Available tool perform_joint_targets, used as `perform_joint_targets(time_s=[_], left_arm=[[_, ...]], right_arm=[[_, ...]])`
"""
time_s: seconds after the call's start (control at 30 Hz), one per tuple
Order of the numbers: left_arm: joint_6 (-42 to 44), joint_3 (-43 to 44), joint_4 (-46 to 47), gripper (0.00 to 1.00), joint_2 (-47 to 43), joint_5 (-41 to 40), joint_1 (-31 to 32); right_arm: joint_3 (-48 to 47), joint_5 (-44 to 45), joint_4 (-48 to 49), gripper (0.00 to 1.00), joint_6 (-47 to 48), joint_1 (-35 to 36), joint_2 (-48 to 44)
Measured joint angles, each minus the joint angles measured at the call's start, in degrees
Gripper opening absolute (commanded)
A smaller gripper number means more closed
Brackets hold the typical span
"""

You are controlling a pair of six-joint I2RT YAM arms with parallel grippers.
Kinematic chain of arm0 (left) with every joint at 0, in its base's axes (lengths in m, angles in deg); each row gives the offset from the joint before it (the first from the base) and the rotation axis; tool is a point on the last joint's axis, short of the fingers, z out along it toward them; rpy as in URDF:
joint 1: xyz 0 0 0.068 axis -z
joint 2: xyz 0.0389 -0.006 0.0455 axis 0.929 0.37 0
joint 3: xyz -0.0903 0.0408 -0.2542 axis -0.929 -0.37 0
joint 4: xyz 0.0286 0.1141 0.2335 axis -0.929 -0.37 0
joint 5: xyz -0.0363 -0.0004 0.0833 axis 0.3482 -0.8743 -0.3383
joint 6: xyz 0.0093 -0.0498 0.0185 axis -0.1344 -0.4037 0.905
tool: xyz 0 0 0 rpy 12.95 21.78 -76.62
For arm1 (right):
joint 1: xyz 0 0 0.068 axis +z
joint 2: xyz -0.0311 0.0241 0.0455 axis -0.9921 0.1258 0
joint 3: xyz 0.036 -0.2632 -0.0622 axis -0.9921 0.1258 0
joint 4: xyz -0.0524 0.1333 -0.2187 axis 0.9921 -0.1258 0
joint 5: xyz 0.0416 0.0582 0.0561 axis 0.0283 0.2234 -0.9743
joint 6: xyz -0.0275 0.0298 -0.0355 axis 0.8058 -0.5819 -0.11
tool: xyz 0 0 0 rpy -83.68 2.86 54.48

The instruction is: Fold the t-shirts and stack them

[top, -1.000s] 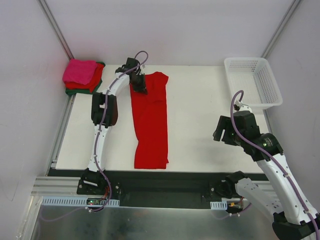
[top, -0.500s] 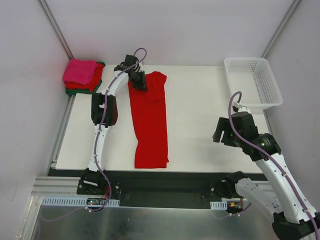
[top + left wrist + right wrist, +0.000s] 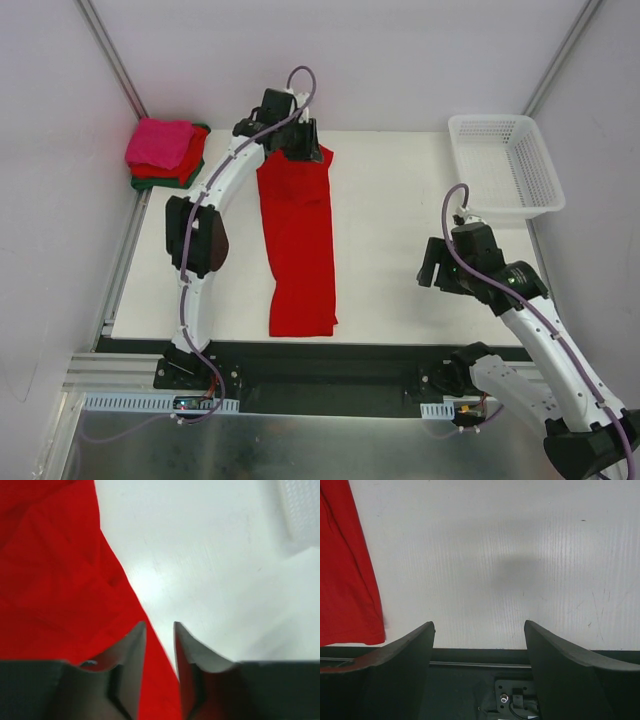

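A bright red t-shirt [image 3: 302, 240] lies on the white table [image 3: 400, 220] as a long narrow strip running from far to near. Above its far end hovers my left gripper [image 3: 301, 141]. The left wrist view shows the left gripper [image 3: 159, 626] with its fingers apart; the red t-shirt [image 3: 55, 580] and its right edge lie below the gap, not pinched. My right gripper [image 3: 432, 266] hangs open over bare table to the right; in its own view the right gripper [image 3: 479, 630] holds nothing, and the red t-shirt [image 3: 345, 580] shows at the left. Folded t-shirts, pink over red and green, form a stack [image 3: 165, 152] at the far left.
A white lattice basket [image 3: 505, 165] stands at the far right corner and shows blurred in the left wrist view as the basket [image 3: 302, 510]. The table's near edge and a dark rail [image 3: 480, 662] lie just under the right gripper.
My left gripper went from shut to open, let go of the red shirt's far end, and rose and shifted right. The right arm edged slightly to the left.
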Motion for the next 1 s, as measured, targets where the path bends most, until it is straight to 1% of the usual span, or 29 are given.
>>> perform_joint_targets(time_s=[0.03, 0.13, 0.23, 0.37, 0.47, 0.7, 1.0], left_arm=[[-0.09, -0.63, 0.44, 0.0, -0.46, -0.31, 0.81], [0.83, -1.27, 1.79, 0.0, 0.66, -1.81, 2.93], [1.25, -0.96, 2.19, 0.0, 4.17, -3.52, 3.8], [1.64, 1.16, 2.03, 0.0, 10.62, -7.43, 3.21], [1.6, 1.7, 1.79, 0.0, 13.49, -9.46, 2.36], [1.53, 2.75, 1.84, 0.0, 14.38, -11.54, -0.28], [1.51, 3.21, 2.14, 0.0, 14.38, -12.04, -2.1]], right_arm=[[0.09, -0.24, 0.11, 0.76, 0.0, 0.0, 0.17], [0.15, -0.5, 0.11, 0.76, 0.0, 0.0, 0.02], [0.17, -0.46, 0.09, 0.77, 0.0, 0.0, -0.57], [0.28, -0.44, 0.09, 0.77, 0.0, 0.0, -1.55], [0.33, -0.46, 0.04, 0.77, 0.0, 0.0, -1.68], [0.9, -0.46, 0.09, 0.77, 0.04, 0.0, -1.6], [1.25, -0.5, 0.09, 0.77, 0.15, 0.0, -0.83]])
